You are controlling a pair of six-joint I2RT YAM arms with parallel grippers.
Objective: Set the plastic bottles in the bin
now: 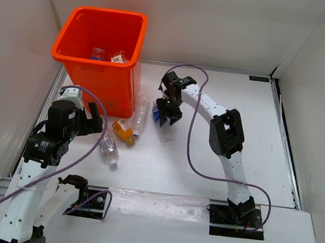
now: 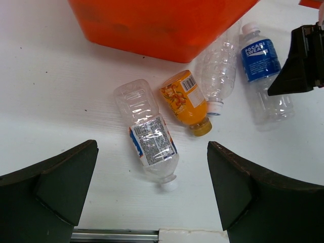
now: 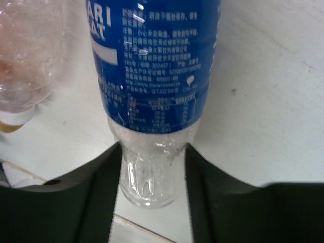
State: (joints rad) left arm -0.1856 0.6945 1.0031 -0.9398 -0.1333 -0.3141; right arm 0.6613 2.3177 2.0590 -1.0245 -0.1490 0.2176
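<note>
The right gripper clamps the blue-labelled bottle's ribbed clear base. The left gripper gapes wide, with three more crinkly plastic bottles lying ahead.

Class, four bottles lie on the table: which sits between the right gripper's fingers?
The blue-labelled bottle: the fingers of the right gripper press both sides of its clear end. No other bottle has a blue label.

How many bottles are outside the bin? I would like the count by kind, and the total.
Bare bottle: 1
Blue-label bottle: 1
Orange-liquid bottle: 1
White-label bottle: 1
Total: 4
</note>
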